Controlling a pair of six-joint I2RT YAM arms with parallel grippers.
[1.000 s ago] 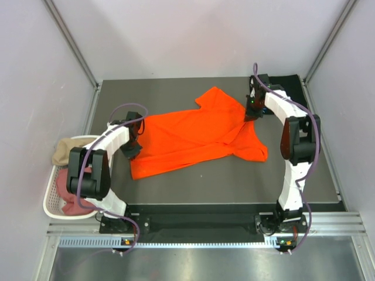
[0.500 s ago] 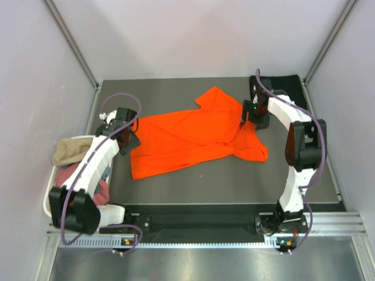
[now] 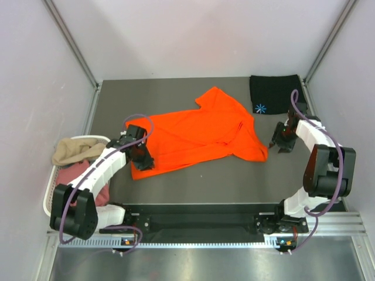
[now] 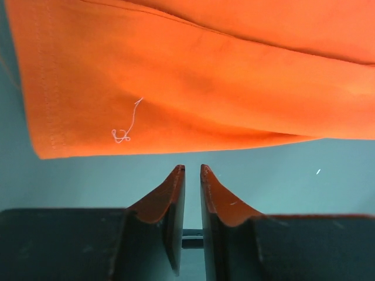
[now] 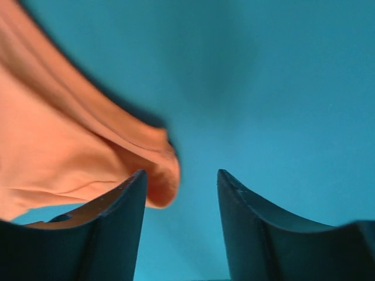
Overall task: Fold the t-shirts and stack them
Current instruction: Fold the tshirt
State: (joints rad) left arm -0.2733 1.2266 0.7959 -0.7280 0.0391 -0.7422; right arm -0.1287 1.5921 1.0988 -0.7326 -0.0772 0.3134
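Observation:
A bright orange t-shirt (image 3: 193,134) lies spread flat across the middle of the table. A folded black t-shirt (image 3: 272,92) with a light-blue starburst mark lies at the back right. My left gripper (image 3: 143,158) hovers at the orange shirt's near-left corner. In the left wrist view the left gripper (image 4: 191,168) shows a narrow empty gap just short of the orange hem (image 4: 176,88). My right gripper (image 3: 279,142) is just right of the shirt's right corner. Seen from its own wrist, the right gripper (image 5: 181,172) stands open and empty, with an orange fold (image 5: 70,152) beside the left finger.
A white slotted basket (image 3: 49,202) stands off the table's left edge, holding a tan shirt (image 3: 71,151) and a dusty pink one (image 3: 79,178). Grey walls close in the dark table (image 3: 205,181) at the back and sides.
Both grippers opened and let go of the orange shirt. The left one moved to its near-left corner and narrowed again. The right swung from the back to the shirt's right, uncovering the black shirt.

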